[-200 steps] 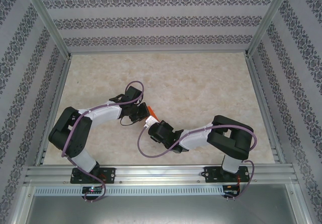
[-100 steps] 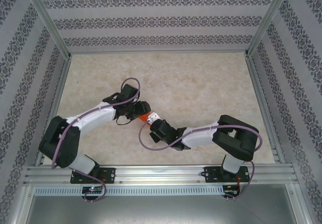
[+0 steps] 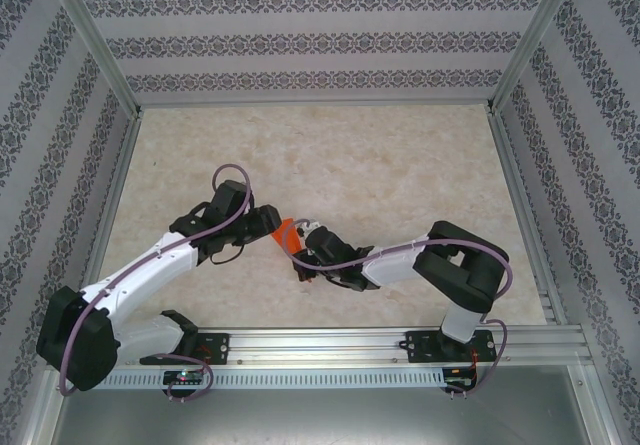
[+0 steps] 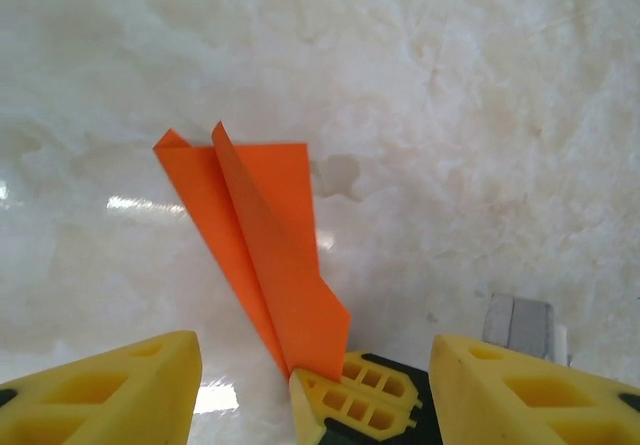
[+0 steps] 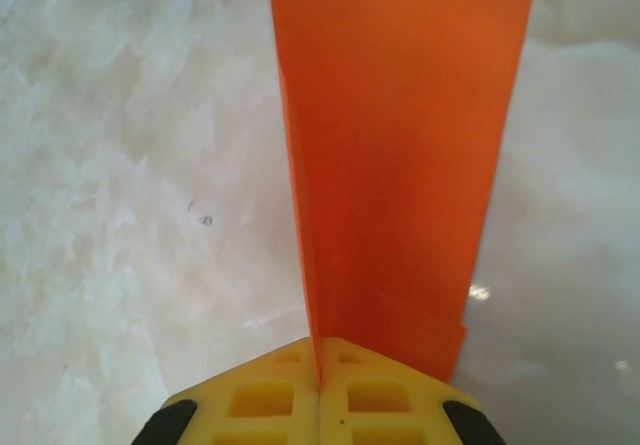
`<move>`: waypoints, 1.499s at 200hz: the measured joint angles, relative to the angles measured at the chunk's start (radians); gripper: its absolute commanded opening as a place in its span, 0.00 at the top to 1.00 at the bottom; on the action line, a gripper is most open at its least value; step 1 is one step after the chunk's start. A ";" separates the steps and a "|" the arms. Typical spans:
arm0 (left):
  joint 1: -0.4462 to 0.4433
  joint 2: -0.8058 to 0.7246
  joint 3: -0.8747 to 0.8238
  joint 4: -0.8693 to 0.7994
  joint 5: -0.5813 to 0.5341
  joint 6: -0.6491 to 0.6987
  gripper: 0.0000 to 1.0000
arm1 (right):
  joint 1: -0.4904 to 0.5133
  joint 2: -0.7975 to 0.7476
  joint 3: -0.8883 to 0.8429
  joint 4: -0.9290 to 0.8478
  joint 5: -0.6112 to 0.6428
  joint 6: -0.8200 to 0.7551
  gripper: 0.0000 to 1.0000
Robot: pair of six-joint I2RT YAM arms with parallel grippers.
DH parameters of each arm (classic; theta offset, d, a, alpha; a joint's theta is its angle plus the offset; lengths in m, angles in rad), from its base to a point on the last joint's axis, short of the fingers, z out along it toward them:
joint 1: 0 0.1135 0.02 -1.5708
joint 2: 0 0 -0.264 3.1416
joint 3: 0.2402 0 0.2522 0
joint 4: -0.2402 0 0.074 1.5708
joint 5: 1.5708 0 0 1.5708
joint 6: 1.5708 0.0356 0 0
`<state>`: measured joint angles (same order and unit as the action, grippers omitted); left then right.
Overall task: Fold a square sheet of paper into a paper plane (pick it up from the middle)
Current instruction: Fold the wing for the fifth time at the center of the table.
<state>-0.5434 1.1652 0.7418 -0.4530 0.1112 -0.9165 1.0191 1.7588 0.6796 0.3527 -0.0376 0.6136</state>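
In the top view, the paper plane (image 3: 284,233) is sitting between the left claw (image 3: 263,227) and the right claw (image 3: 304,248), over the middle of the desk (image 3: 400,165); in the left wrist view, the left claw's 2 yellow fingers (image 4: 110,390) are standing spread and released either side of the plane, whose narrow end the right claw is pinching; in the right wrist view, that claw is clenching on the centre crease. I am judging that any left regrasp needs aiming at the middle, sparing the wings.
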 measured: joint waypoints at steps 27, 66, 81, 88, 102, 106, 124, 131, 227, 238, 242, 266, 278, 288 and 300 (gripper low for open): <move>0.000 -0.001 -0.058 0.050 0.050 0.000 0.41 | -0.015 0.033 0.000 0.054 -0.063 0.071 1.00; 0.000 0.008 -0.089 0.132 0.117 0.000 0.40 | -0.058 0.063 -0.033 0.177 -0.162 0.181 1.00; 0.000 0.014 -0.094 0.163 0.143 0.000 0.40 | -0.075 0.069 -0.049 0.219 -0.198 0.220 1.00; 0.000 0.024 -0.095 0.180 0.157 0.000 0.40 | -0.082 0.073 -0.052 0.233 -0.213 0.236 1.00; 0.000 0.051 -0.095 0.216 0.185 0.000 0.40 | -0.095 0.087 -0.053 0.262 -0.243 0.268 1.00; 0.000 0.062 -0.095 0.226 0.192 0.000 0.40 | -0.099 0.092 -0.053 0.270 -0.252 0.278 1.00; 0.000 0.103 -0.097 0.266 0.221 -0.003 0.39 | -0.115 0.117 -0.053 0.314 -0.291 0.320 1.00; 0.000 0.115 -0.100 0.282 0.231 -0.005 0.39 | -0.120 0.125 -0.053 0.329 -0.307 0.336 1.00; 0.000 0.296 -0.104 0.465 0.280 -0.031 0.40 | -0.158 0.173 -0.058 0.423 -0.409 0.470 0.92; 0.000 0.306 -0.104 0.472 0.278 -0.031 0.40 | -0.158 0.172 -0.058 0.424 -0.409 0.470 0.87; 0.000 0.309 -0.104 0.472 0.276 -0.031 0.40 | -0.158 0.170 -0.058 0.423 -0.409 0.475 0.86; 0.000 0.328 -0.104 0.476 0.272 -0.031 0.40 | -0.158 0.154 -0.058 0.402 -0.402 0.473 0.82; 0.000 0.341 -0.103 0.476 0.268 -0.031 0.41 | -0.158 0.143 -0.058 0.383 -0.394 0.468 0.82; 0.000 0.349 -0.103 0.476 0.265 -0.031 0.41 | -0.158 0.132 -0.058 0.363 -0.390 0.465 0.80; 0.000 0.355 -0.103 0.476 0.259 -0.031 0.41 | -0.158 0.120 -0.058 0.340 -0.383 0.459 0.79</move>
<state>-0.5434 1.5204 0.6384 0.0235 0.3706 -0.9474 0.8616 1.8790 0.6216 0.6926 -0.4206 1.0729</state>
